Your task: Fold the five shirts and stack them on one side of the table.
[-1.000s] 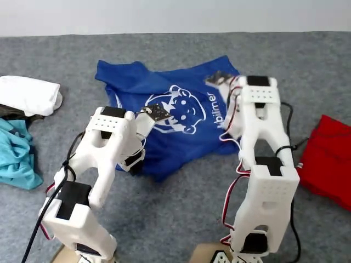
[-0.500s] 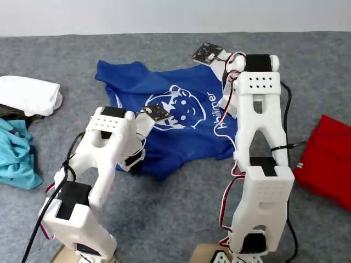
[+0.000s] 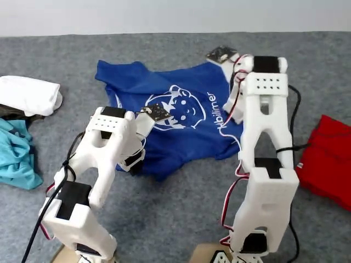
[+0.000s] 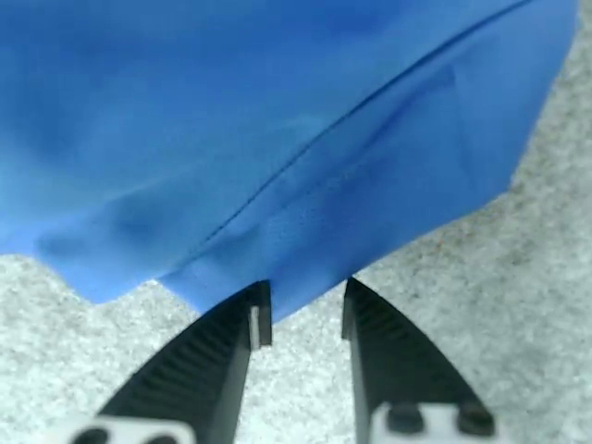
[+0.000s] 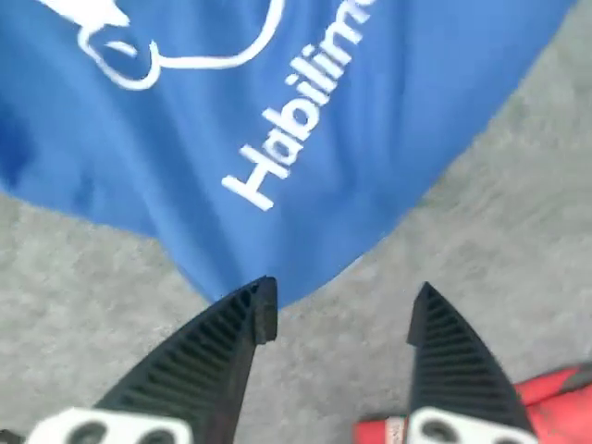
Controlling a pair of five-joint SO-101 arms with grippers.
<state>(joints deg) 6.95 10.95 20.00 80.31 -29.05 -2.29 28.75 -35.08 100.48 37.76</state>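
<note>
Blue shirt [image 3: 181,118]; right arm [image 3: 267,126] farther right.

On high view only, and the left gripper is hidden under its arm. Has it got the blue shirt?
Observer: No. The left wrist view shows the left gripper with its fingers apart. The blue shirt reaches only to their tips, and grey carpet shows between them.
Operator: And the right one?
Observer: The right gripper is open wider, over the shirt's edge near the white lettering. One fingertip is at that edge, and there is only carpet between the fingers.
</note>
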